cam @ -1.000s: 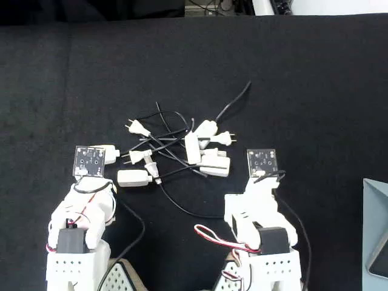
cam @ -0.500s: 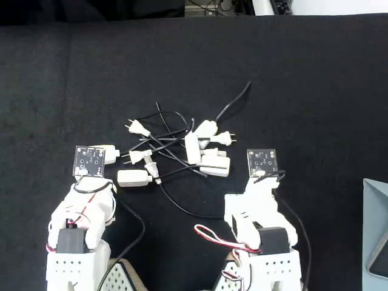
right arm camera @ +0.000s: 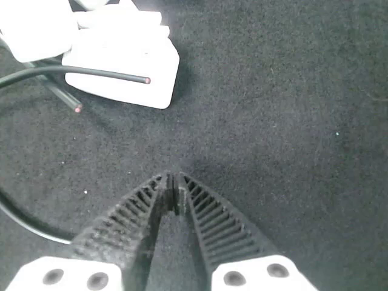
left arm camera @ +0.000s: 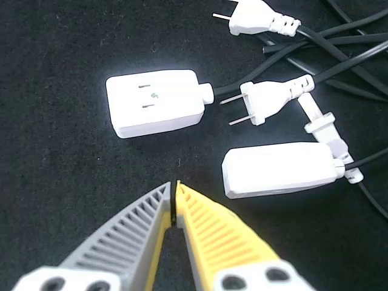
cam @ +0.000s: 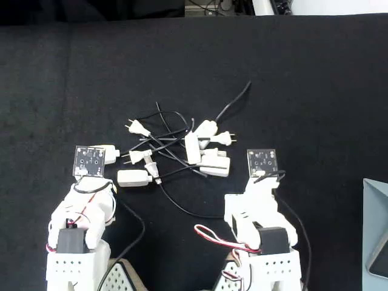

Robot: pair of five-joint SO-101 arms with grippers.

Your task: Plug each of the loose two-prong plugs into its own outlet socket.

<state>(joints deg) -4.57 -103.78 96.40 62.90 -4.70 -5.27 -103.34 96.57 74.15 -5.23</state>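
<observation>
While the left arm (cam: 82, 212) sits at the near left of the black cloth table (cam: 315, 91), its grey-and-yellow left gripper (left arm camera: 176, 187) has its jaws pressed together on nothing, low over the cloth. Just beyond its tip lies a white rectangular outlet socket (left arm camera: 154, 108) with two slots facing up. Near it is a second white socket block (left arm camera: 280, 170). A white two-prong plug (left arm camera: 267, 103) lies between them, its prongs pointing toward the slotted socket without touching it. Another loose white plug (left arm camera: 254, 18) lies farther off.

Toward the middle of the table, a tangle of black cables (cam: 170, 151) runs to a cluster of more white socket blocks (cam: 193, 147). A further white plug (cam: 223, 138) lies at the cluster's right side, prongs pointing right.

The right arm (cam: 260, 224) sits at the near right. Its black right gripper (right arm camera: 173, 180) likewise has its jaws closed together, empty, over bare cloth. Beyond it lies the cluster's nearest white block (right arm camera: 121, 63), with a cut black cable end (right arm camera: 97, 74) resting across it. At the table's right edge is a grey container (cam: 376, 224).
</observation>
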